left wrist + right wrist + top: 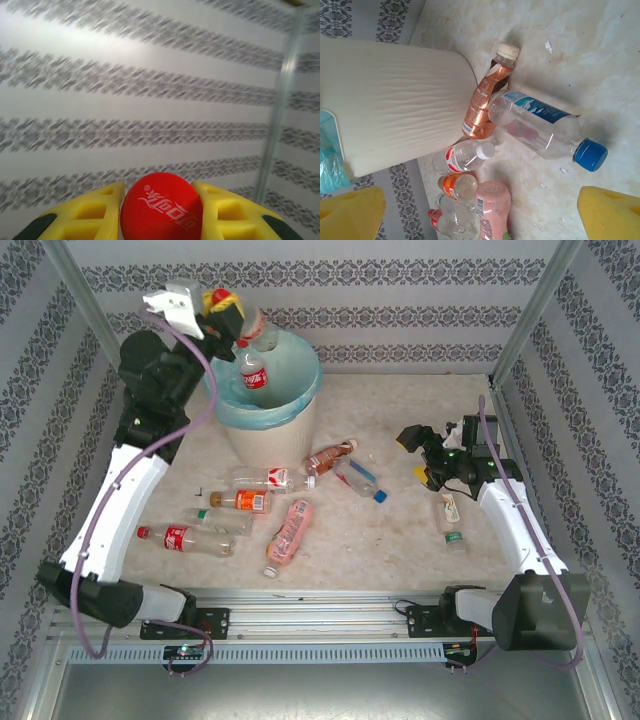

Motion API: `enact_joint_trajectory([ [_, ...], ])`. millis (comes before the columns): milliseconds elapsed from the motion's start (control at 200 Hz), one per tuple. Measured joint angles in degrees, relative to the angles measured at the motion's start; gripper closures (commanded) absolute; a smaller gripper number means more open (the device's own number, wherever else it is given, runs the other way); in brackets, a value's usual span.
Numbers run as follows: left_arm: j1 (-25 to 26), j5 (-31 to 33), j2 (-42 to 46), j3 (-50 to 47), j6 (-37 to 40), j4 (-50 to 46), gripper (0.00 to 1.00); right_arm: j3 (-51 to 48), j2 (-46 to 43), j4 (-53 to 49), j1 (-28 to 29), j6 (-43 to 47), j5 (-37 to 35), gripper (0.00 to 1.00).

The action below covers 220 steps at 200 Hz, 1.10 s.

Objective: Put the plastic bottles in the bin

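- Several plastic bottles (290,530) lie on the table (400,560), bunched left of centre at the foot of the bin (270,435); one lies apart beside the right arm.
- The left gripper (225,312), raised over the bin's far-left rim, is clenched on a red-capped bottle (161,207).
- A red-labelled bottle (253,370) stands in the bin's mouth.
- The right gripper (415,458) hangs spread wide (nothing between its fingers) above bare tabletop, near the blue-capped bottle (540,127).
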<state>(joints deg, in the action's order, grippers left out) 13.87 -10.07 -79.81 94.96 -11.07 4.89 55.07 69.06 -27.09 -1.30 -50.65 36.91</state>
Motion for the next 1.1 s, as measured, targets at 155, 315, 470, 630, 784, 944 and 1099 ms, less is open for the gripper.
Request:
enact_joint_trajectory([
  [155, -5.7, -0.7, -7.8, 2.3, -6.0, -3.4, 1.0, -1.2, -0.5, 0.3, 0.0, 0.0, 0.0, 0.02],
  [315, -5.6, -4.9, -15.6, 3.7, -9.6, -5.8, 1.0, -1.4, -0.9, 0.4, 0.0, 0.0, 0.0, 0.02],
  [470, -4.9, -6.7, -20.0, 4.0, -10.3, -5.9, 1.0, -1.5, -0.9, 0.4, 0.0, -0.1, 0.0, 0.02],
  [630, -2.4, -6.8, -24.1, 8.3, -7.3, -7.3, 1.0, -1.5, -0.9, 0.4, 0.3, -0.2, 0.0, 0.02],
  [784, -0.6, -6.5, -28.7, 13.2, -2.9, -9.9, 1.0, -1.5, -0.7, 0.4, 1.5, -0.4, -0.1, 0.02],
  [944, -0.5, -5.9, -32.8, 13.7, 0.2, -13.2, 1.0, -1.5, -0.4, 0.4, 2.9, -0.4, -0.1, 0.02],
  [1099, -0.5, -5.3, -35.0, 13.6, 1.3, -15.6, 1.0, -1.6, 0.0, 0.4, 3.5, -0.4, -0.1, 0.02],
])
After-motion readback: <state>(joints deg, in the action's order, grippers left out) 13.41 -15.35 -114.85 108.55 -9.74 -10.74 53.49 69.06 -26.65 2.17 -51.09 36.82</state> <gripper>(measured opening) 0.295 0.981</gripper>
